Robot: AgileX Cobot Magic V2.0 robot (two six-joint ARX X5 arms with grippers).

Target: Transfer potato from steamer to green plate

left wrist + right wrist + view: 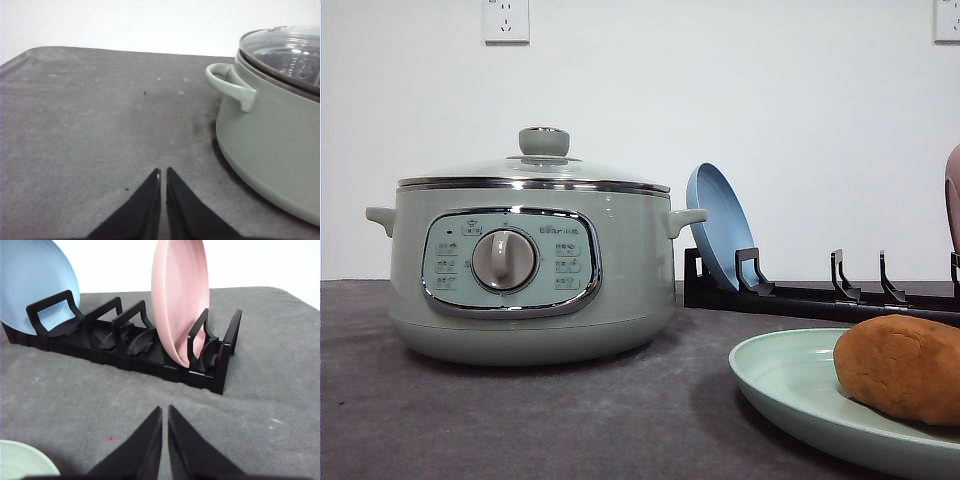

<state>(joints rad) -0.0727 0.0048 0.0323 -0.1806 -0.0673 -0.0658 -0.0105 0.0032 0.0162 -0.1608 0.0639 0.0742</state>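
1. The sage-green round steamer stands on the grey desk, glass lid on.
2. The left gripper hangs beside it, fingers nearly touching, empty.
3. The orange-brown oval potato rests on the pale mint-green round plate; the transfer appears complete.
4. The right gripper hangs before the black plate rack, fingers nearly touching, empty.

Both the left gripper and the right gripper are held low over the table, black fingers pressed nearly together, nothing grasped.
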